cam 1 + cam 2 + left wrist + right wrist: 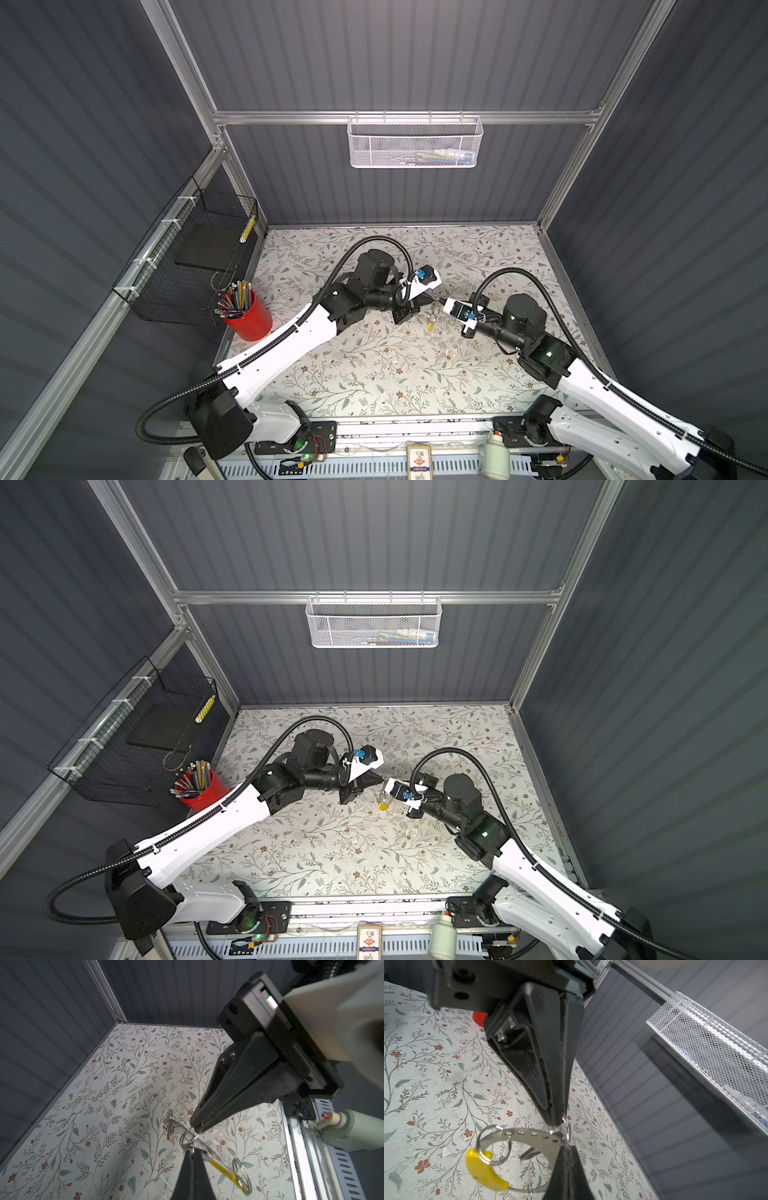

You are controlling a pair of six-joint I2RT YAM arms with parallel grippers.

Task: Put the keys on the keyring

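Observation:
The keyring (529,1136) is a grey metal hoop with a row of holes and a yellow segment (481,1169). It hangs above the middle of the floral table (374,374), and its yellow part (430,323) (383,805) shows in both top views. My right gripper (566,1148) (442,300) is shut on the hoop's band. My left gripper (192,1150) (555,1123) meets it tip to tip, shut on a small split ring (188,1137) at the hoop. A second split ring (493,1147) sits beside the yellow part. A small key with an orange-red tag (169,1136) dangles by the hoop.
A red cup of pens (248,316) stands at the table's left edge, below a black wire basket (195,257). A white mesh basket (413,141) hangs on the back wall. A pale bottle (494,455) stands at the front rail. Small clear scraps (451,353) lie near the right arm.

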